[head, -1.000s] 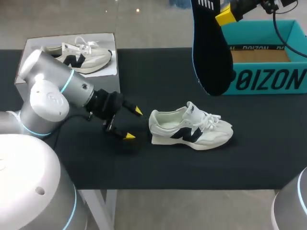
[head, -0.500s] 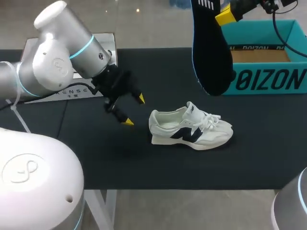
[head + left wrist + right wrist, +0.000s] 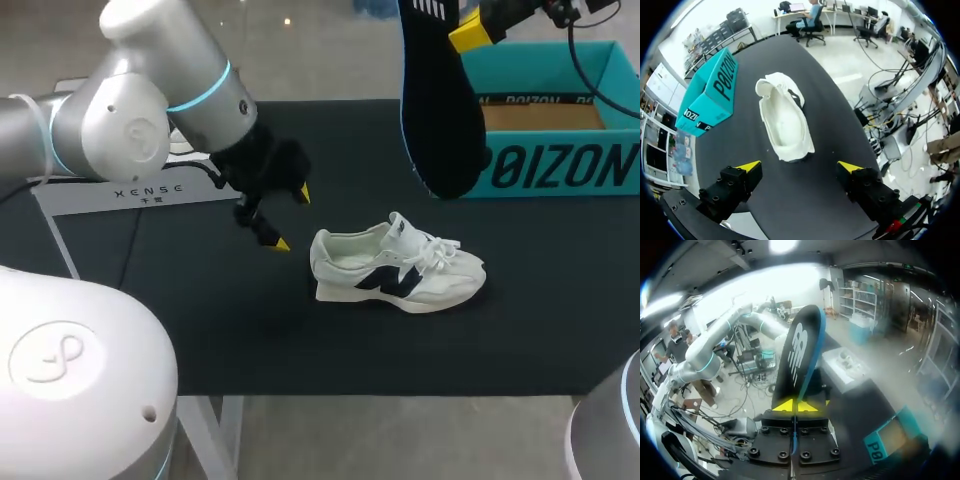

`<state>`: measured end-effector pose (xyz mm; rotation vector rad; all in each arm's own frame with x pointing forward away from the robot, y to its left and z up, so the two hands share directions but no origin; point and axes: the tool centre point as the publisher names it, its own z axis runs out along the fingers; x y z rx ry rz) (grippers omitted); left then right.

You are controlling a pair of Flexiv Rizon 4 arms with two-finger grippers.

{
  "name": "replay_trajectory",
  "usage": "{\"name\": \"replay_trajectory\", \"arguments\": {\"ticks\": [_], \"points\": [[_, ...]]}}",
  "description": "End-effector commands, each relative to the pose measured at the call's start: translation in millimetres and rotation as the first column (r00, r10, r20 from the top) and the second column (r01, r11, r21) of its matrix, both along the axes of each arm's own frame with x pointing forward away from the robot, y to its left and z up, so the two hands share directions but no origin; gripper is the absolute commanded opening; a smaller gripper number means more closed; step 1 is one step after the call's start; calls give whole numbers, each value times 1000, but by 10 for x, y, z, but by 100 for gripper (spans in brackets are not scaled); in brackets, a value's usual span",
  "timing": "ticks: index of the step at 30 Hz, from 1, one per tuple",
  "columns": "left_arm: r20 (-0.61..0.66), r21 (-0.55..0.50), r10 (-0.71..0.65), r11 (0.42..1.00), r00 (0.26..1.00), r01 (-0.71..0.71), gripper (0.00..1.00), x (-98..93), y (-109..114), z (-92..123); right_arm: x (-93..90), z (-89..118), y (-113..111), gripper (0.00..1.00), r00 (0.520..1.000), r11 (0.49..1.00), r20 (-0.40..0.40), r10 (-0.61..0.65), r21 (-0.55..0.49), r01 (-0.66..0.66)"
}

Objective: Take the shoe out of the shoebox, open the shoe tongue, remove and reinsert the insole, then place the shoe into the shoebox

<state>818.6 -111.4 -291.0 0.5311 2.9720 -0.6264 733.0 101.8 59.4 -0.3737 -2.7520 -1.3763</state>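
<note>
Black table (image 3: 300,340). Teal shoebox (image 3: 560,165) at far right. White shoe (image 3: 395,268) upright mid-table, outside box. Insole (image 3: 440,110) hanging in air before box, pinched in right gripper (image 3: 796,405). Left gripper (image 3: 800,166) spread wide, near shoe heel, not touching.

The shoe (image 3: 395,265) ahead of the left gripper (image 3: 292,218) is off-white, with a black letter mark on its side and white laces. The insole (image 3: 440,110) in the right gripper (image 3: 797,406) is black, edged in light blue, with a white striped logo. Both grippers are black with bright yellow tips. The shoebox (image 3: 560,165) is teal with black lettering and a brown cardboard inside. The desk (image 3: 300,340) is black. The left arm (image 3: 150,110) is silver-grey with a glowing blue ring
</note>
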Motion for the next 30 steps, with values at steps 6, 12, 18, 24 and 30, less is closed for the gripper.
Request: {"name": "replay_trajectory", "arguments": {"ticks": [6, 12, 18, 24, 30], "points": [[16, -13, 6, 1000, 1000, -5, 100, -64, 49, 10, -59, 93, 0, 0, 1000, 1000, -13, -11, -6, 11], [16, -13, 6, 1000, 1000, -5, 100, -64, 49, 10, -215, 229, -27, 0, 999, 999, -23, -34, -28, 34], [16, -13, 6, 1000, 1000, -5, 100, -64, 49, 10, -321, 281, -35, 0, 999, 999, -13, -45, -24, 44], [16, -13, 6, 1000, 1000, -5, 100, -64, 49, 10, -322, 269, -25, 0, 999, 998, -16, -49, -27, 48], [76, -44, -24, 999, 997, 28, 100, 14, -163, 141, -322, 269, -25, 0, 999, 998, -16, -49, -27, 48]]}}
